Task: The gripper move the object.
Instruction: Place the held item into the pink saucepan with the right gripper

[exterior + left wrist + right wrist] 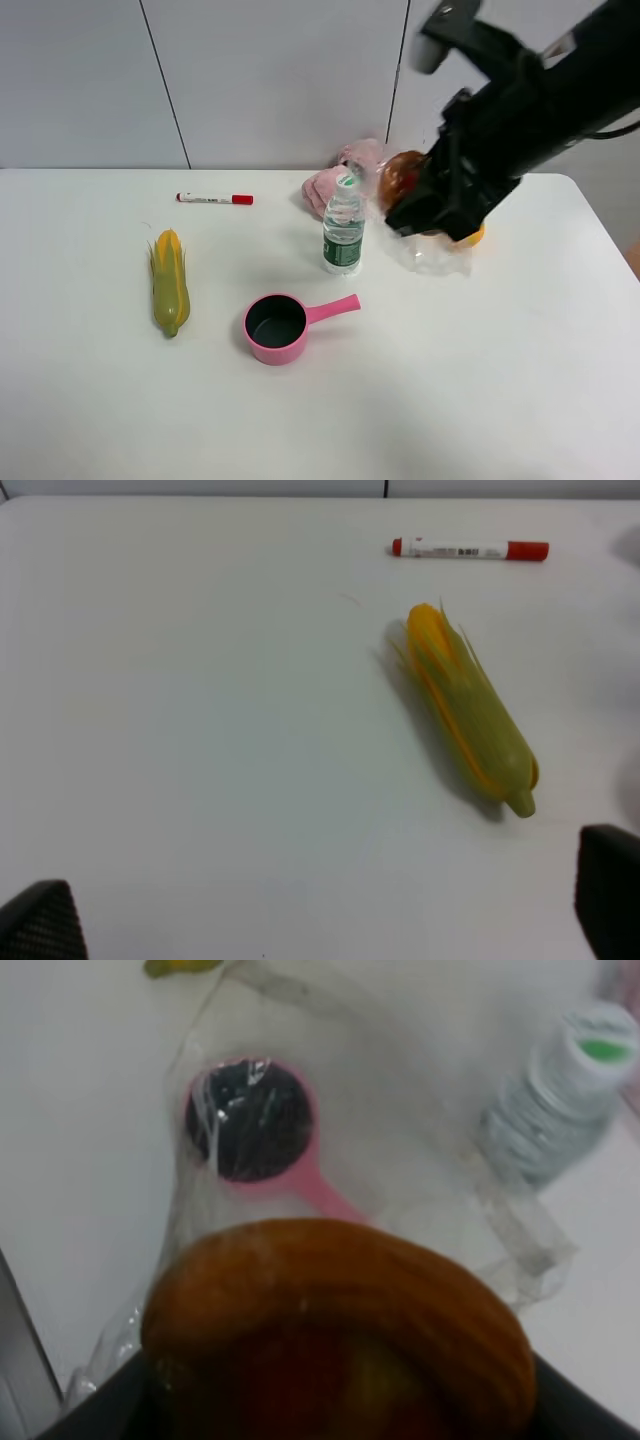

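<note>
Pastry [400, 177] first: it is round and brown, with red on it, and it sits in crinkly clear plastic. Your right pincer [428, 208] is pinching it, one dark jaw on each side. In the right wrist view the pastry fills the lower half, and the plastic spreads out past it. Through that plastic you can see the pink saucepan [255, 1125] and the water bottle [565, 1095] further down, so the pastry looks to be up off the worktop [500, 380].

From the high camera, the pastry is just to the right of the bottle. Loose plastic hangs under the pincer. A bit of an orange thing [473, 238] peeks out behind the arm. You cannot tell more about it. A pink cloth [328, 188] lies behind the bottle.

Your left pincer [325, 915] is spread wide with nothing between its tips. It is over bare worktop, near the corn [470, 715]. A red and white marker [470, 550] lies past the corn, well apart from it. The saucepan sits in front of the bottle with its handle pointing right.
</note>
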`<state>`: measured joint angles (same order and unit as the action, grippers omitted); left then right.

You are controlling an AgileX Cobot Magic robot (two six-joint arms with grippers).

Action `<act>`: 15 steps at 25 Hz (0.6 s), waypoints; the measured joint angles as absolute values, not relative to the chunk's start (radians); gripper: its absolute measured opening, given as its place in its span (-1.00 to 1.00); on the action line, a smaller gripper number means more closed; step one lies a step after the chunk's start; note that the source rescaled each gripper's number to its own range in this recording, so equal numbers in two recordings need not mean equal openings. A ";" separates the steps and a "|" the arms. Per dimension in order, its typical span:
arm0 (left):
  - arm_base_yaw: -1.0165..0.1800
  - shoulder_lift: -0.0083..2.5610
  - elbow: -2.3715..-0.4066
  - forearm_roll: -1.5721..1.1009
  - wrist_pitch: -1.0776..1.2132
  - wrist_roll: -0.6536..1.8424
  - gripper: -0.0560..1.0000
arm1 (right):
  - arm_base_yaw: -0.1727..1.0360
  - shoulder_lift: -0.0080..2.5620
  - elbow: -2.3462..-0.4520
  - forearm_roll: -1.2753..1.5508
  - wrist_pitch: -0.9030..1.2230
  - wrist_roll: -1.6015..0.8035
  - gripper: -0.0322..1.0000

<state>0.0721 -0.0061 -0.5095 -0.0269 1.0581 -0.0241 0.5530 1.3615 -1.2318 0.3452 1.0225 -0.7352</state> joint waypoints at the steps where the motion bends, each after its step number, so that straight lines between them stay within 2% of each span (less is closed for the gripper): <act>1: 0.072 -0.006 -0.510 -0.027 1.058 -0.024 1.00 | 0.594 1.393 -1.240 0.324 1.005 -0.742 -0.94; 7: 0.072 -0.006 -0.510 -0.027 1.058 -0.024 1.00 | 0.746 1.629 -1.254 0.283 0.805 -0.762 -0.94; 15: 0.072 -0.006 -0.510 -0.027 1.058 -0.024 1.00 | 0.838 1.855 -1.254 0.279 0.655 -0.767 -0.94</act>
